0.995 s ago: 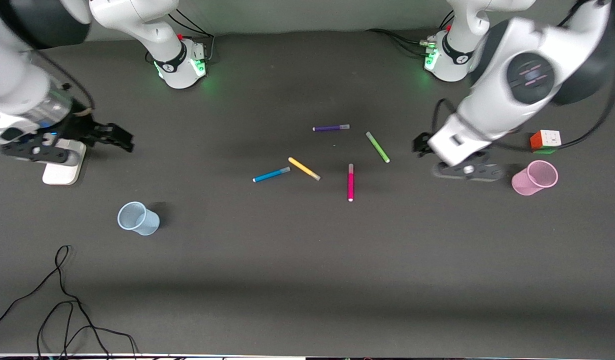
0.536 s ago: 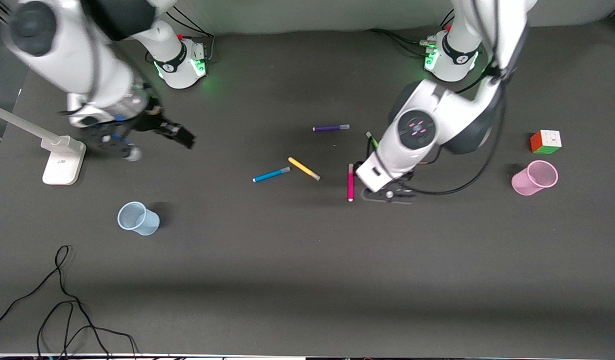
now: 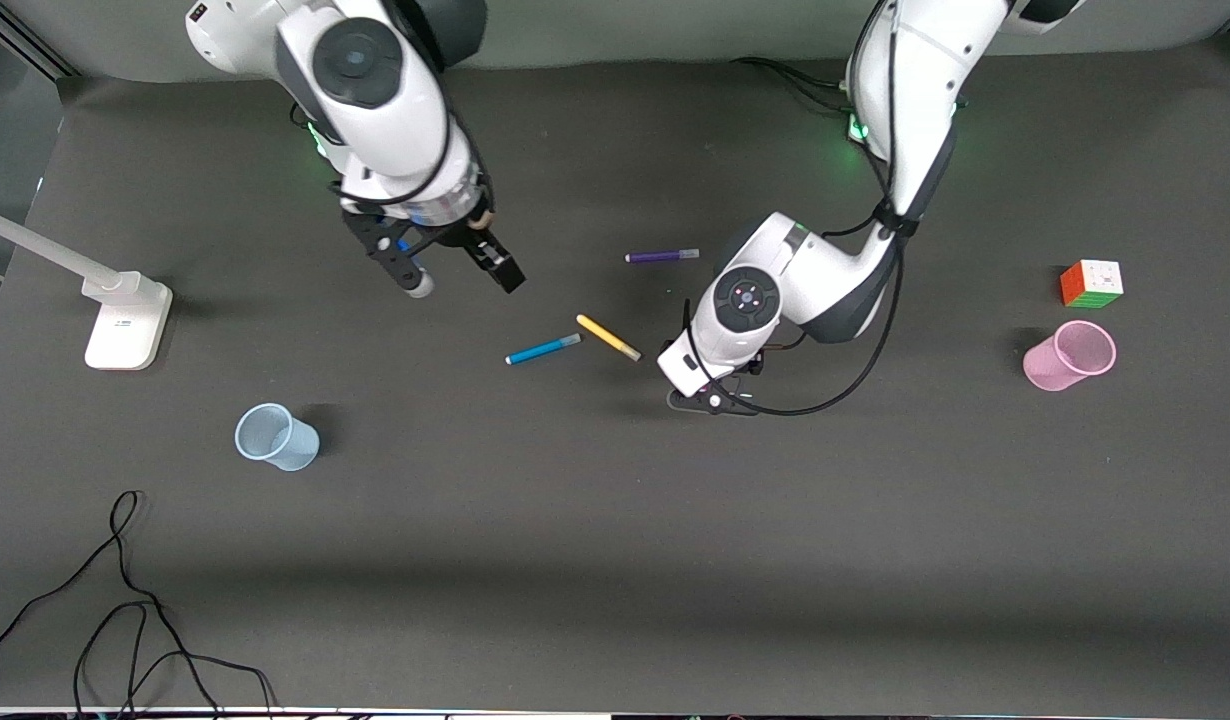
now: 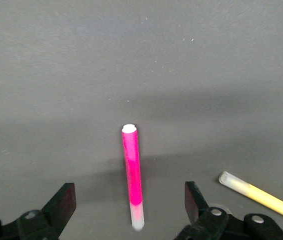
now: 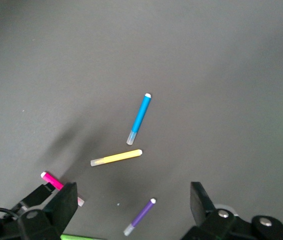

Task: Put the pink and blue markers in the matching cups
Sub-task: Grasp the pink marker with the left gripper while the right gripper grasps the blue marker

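Observation:
The pink marker [image 4: 133, 170] lies on the table between the wide-open fingers of my left gripper [image 4: 130, 202], which hangs low over its pale cap end without touching it. In the front view the left gripper [image 3: 710, 400] hides that marker. The blue marker [image 3: 543, 349] lies beside the yellow one and also shows in the right wrist view [image 5: 139, 118]. My right gripper [image 3: 450, 268] is open and empty, in the air over bare table between its base and the blue marker. The pale blue cup [image 3: 275, 437] stands toward the right arm's end. The pink cup [image 3: 1069, 356] stands toward the left arm's end.
A yellow marker [image 3: 608, 337] and a purple marker [image 3: 662, 256] lie by the left gripper. A multicoloured cube [image 3: 1091, 283] sits by the pink cup. A white lamp base [image 3: 125, 320] and black cables [image 3: 125, 600] are at the right arm's end.
Both arms have swung in toward the middle. The left gripper moved from beside the pink cup to over the pink marker. The right gripper moved from the lamp toward the markers.

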